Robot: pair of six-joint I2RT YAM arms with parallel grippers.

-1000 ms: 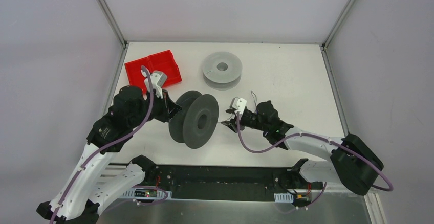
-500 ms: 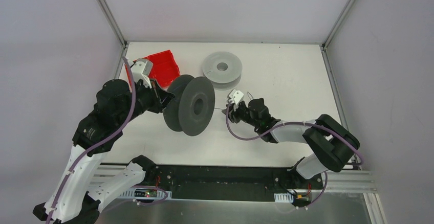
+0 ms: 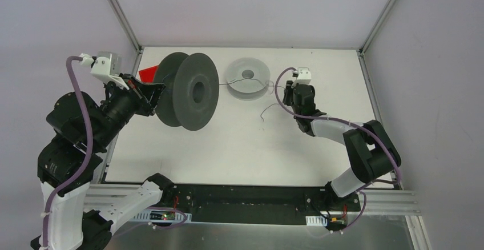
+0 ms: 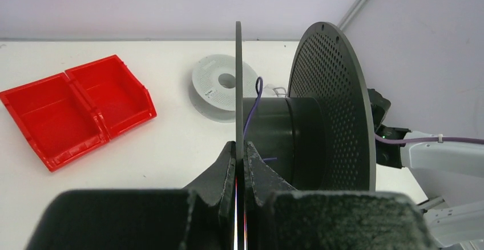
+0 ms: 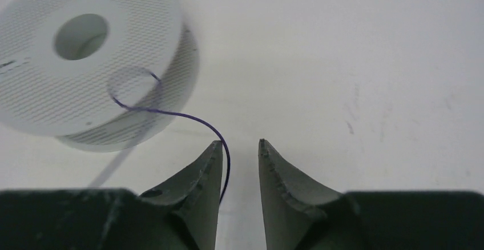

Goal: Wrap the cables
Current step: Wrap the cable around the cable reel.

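Between the narrowly parted fingers of the right gripper (image 5: 240, 142), you see the cable (image 5: 188, 115) lying along one finger's inner face, unclamped.

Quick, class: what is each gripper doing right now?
Left gripper: closed on the flange of the dark spool.
Right gripper: open, cable between its fingers, not pinched.
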